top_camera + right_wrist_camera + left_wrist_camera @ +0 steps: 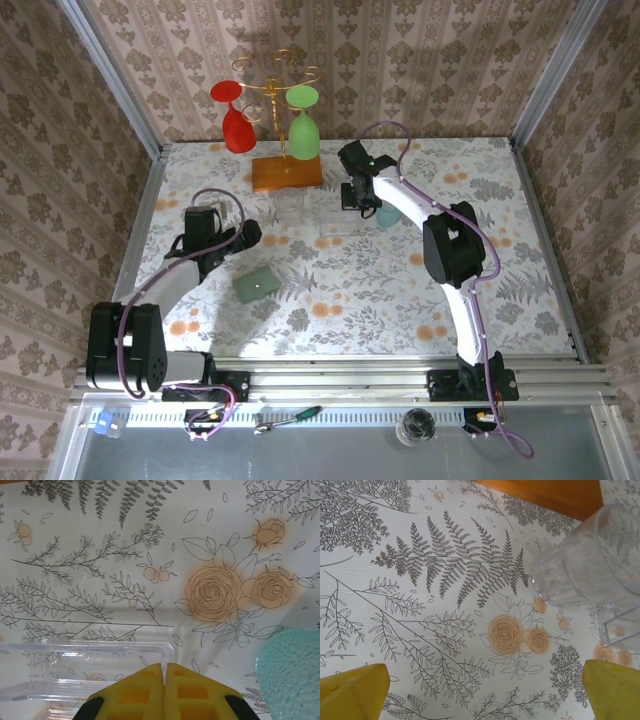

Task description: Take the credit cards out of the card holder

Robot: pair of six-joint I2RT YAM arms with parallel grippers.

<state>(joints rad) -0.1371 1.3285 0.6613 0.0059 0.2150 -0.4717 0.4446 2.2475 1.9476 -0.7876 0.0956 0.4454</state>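
Grey-green card holder (258,284) lies folded shut on flowery table (520,260), near front edge, nothing touching it. Credit cards presumably tucked inside. Just beyond, left gripper (485,690) hangs over table, jaws spread wide, empty. Farther back, right gripper (164,671) pinched closed on nothing, beside clear box (90,670). Step: approach, holder not opened yet. Next move imo: left drops onto holder, needs panel flipped open.

Lab test cell: aluminium frame (340,378), wallpaper (400,60)
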